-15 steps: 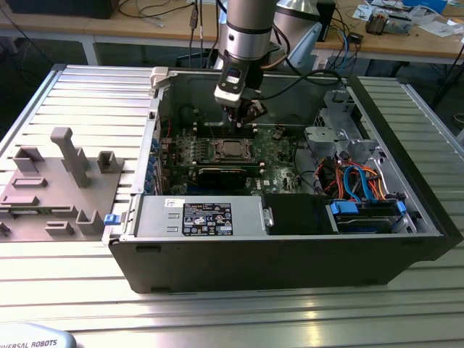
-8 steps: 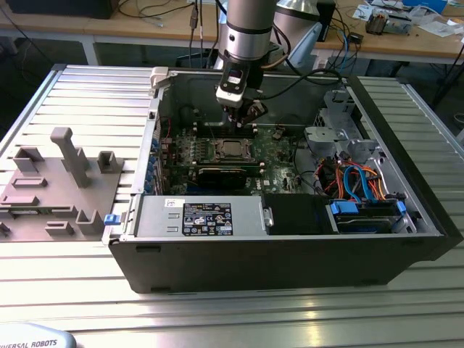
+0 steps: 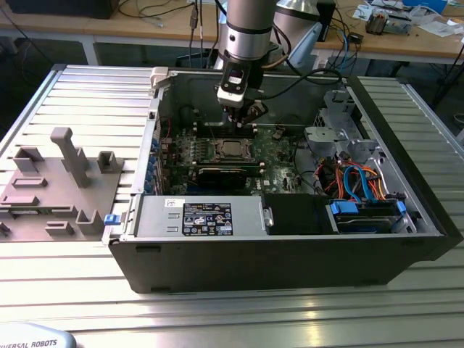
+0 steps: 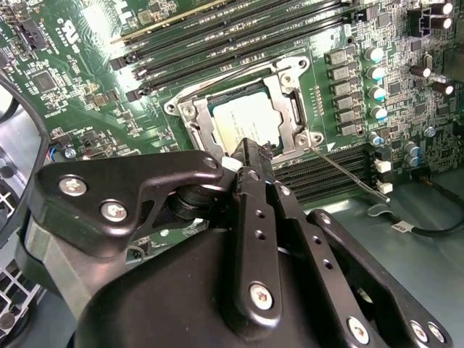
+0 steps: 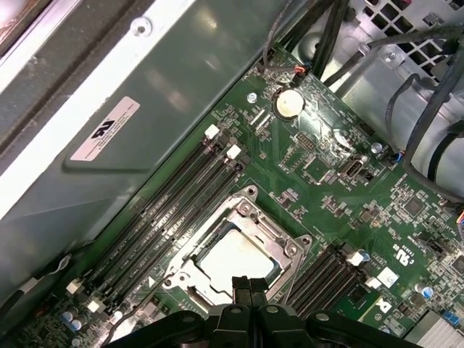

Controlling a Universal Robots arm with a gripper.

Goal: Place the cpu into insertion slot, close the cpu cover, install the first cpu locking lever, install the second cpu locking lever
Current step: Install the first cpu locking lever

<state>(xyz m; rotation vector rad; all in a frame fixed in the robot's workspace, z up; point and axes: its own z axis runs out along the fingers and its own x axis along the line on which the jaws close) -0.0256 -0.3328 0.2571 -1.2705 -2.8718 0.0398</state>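
The cpu [image 4: 246, 119] lies flat in the insertion slot [image 4: 183, 109] on the green motherboard, silvery top face up. The cpu cover [image 4: 281, 88] is folded down around it, and the chip shows through the cover's window. A thin wire locking lever [image 4: 341, 170] sticks out from one corner of the socket, raised off the board. My gripper [image 4: 251, 156] hovers just above the socket's edge, fingers shut with nothing between them. In the first wrist view the fingertips [image 5: 241, 284] sit over the rim of the cpu [image 5: 235, 257]. In the exterior view the gripper [image 3: 245, 119] hangs above the cpu [image 3: 230, 148].
The black computer case [image 3: 290, 254] lies open on a ribbed metal table. Memory slots [image 4: 217, 36] flank the socket. A long black card [image 3: 221, 174] sits in front of it. A drive cage with blue and orange cables [image 3: 355, 181] fills the exterior view's right. A grey fixture [image 3: 58, 181] stands on the left.
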